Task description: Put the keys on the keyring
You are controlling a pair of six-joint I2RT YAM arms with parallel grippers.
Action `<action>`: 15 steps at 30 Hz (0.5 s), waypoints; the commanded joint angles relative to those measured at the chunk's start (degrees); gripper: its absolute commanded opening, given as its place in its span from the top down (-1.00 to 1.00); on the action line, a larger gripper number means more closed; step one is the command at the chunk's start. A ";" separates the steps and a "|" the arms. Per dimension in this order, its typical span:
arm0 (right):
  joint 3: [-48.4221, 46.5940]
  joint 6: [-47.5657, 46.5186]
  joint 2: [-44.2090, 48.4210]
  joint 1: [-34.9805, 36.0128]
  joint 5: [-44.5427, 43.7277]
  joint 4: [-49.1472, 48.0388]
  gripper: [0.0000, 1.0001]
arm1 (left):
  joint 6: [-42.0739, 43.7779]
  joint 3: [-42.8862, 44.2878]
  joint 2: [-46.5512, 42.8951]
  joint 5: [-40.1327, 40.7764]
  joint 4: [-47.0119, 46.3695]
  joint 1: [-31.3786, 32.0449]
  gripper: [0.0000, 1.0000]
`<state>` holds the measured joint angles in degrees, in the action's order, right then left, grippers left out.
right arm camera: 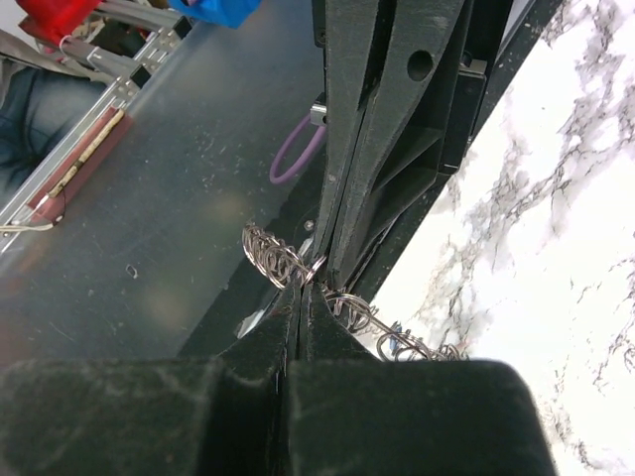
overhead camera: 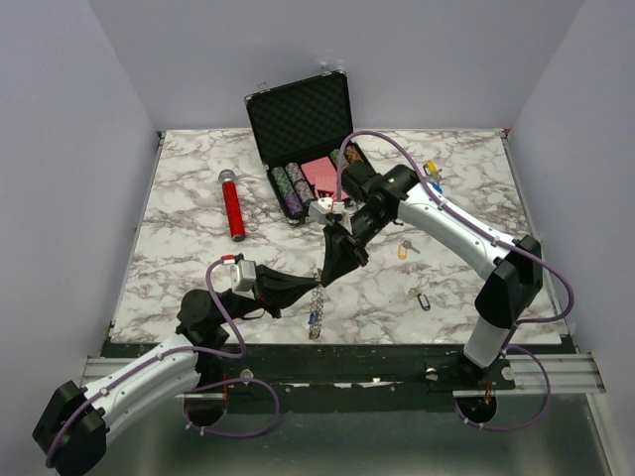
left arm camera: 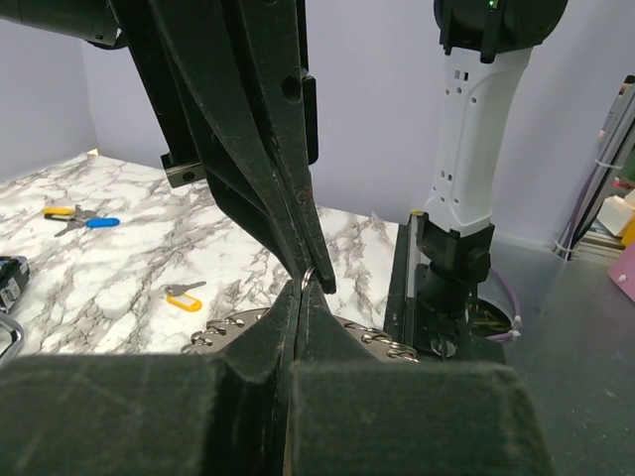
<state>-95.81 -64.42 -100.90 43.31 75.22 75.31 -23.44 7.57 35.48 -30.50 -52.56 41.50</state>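
Quick note on how this stuff handles. My left fingers (left arm camera: 296,319) and right fingers (right arm camera: 300,309) are both closed, tip to tip, pinching the same bit of bare wire on the keyring (overhead camera: 316,315). It hangs just over the near edge of the surface (overhead camera: 198,258), roughly in the middle. The ring wire itself looks thin, hard and stiff, but the chain of little wire rings linked to it makes the whole thing floppy. I'd expect it to swing and the rings to slide around each other if I tilt it. Smooth metal on my pads also seems slippery, so the spot to hold is a bare bit of wire, pinched square. Grabbing a bunch of rings would probably let it roll. The loose keys are light, flat and lying right down on the marble. The yellow-tagged key (overhead camera: 403,250) is just to the right of my right arm. The dark-tagged key (overhead camera: 424,299) is nearer, and two more keys (overhead camera: 432,175) sit far right. I'd go for the plastic tag, since it's thicker and likely grippier than the blade.
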 commanded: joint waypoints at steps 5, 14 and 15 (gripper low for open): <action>-2.80 13.87 -0.87 1.43 -8.50 -4.72 0.99 | 5.41 2.35 -4.80 3.70 9.55 -0.36 1.00; -5.00 14.77 -0.70 1.34 -16.33 -1.75 0.99 | 19.03 11.66 -10.17 0.71 37.76 -0.54 -0.10; -5.70 14.50 -1.05 1.43 -17.03 -0.87 0.99 | 20.79 13.15 -10.17 0.62 40.83 -0.54 -0.12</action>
<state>-98.00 -51.05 -101.23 44.31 63.11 71.29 -11.86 15.29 26.28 -29.02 -26.57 41.30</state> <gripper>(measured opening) 0.010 0.533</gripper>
